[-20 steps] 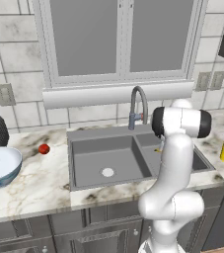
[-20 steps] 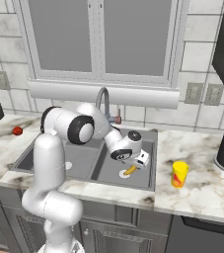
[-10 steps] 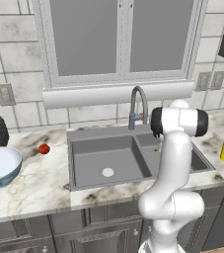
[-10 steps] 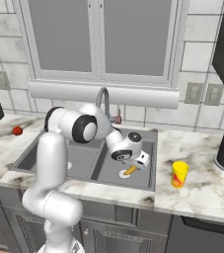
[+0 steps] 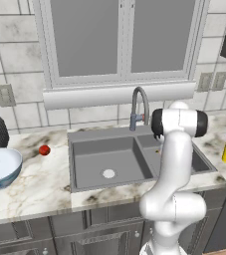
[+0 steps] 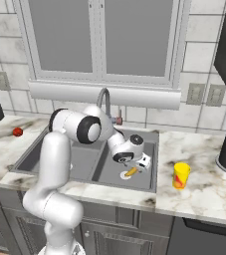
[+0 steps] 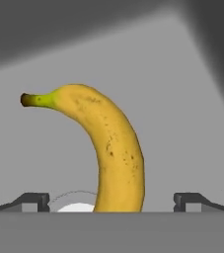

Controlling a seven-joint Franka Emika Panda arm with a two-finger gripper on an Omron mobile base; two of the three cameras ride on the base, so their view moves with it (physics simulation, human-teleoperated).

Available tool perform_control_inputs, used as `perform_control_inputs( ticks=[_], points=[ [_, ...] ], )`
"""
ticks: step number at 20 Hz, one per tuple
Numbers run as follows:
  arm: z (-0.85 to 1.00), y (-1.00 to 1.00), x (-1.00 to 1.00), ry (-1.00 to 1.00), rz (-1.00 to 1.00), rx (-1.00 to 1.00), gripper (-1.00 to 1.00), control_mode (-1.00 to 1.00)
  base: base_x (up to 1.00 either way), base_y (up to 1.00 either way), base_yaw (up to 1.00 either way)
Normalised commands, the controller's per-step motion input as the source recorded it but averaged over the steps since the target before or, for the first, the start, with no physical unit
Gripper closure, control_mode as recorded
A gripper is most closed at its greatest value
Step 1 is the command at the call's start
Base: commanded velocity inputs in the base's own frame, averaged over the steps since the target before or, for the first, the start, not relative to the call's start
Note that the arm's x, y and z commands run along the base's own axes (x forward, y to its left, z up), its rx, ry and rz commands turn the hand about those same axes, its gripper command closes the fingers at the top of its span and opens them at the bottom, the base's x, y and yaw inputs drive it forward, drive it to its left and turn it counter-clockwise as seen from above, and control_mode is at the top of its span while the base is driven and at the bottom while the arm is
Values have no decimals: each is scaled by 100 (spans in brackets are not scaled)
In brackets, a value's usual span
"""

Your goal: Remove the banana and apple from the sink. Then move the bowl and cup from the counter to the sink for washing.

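The end effector [image 7: 111, 200] hangs wide open over the banana [image 7: 108, 148] at frame centre. It looks light, smooth, easily bruised; best gripped gently across its thick middle.

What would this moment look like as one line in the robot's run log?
stage: reaching for banana | gripper: open, straddling banana in sink | apple: on counter | bowl, cup: on counter

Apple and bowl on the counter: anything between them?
Nothing. Left base view shows bare counter between apple and bowl.
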Motion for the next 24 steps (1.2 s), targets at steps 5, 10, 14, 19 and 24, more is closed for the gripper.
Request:
perform_control_inputs(
  ticks=[5, 10, 14, 19, 24],
  points=[
    [-15, -3, 8, 0, -1, 0, -100, -100, 0, 0, 0],
    [-15, -1, 9, 0, -1, 0, -100, -100, 0, 0, 0],
    [-15, -1, 9, 0, 0, 0, -100, -100, 0, 0, 0],
    [-14, -2, 2, 0, 0, 0, -100, -100, 0, 0, 0],
    [-10, -2, 0, 0, 0, 0, 100, -100, 0, 0, 0]
  ],
)
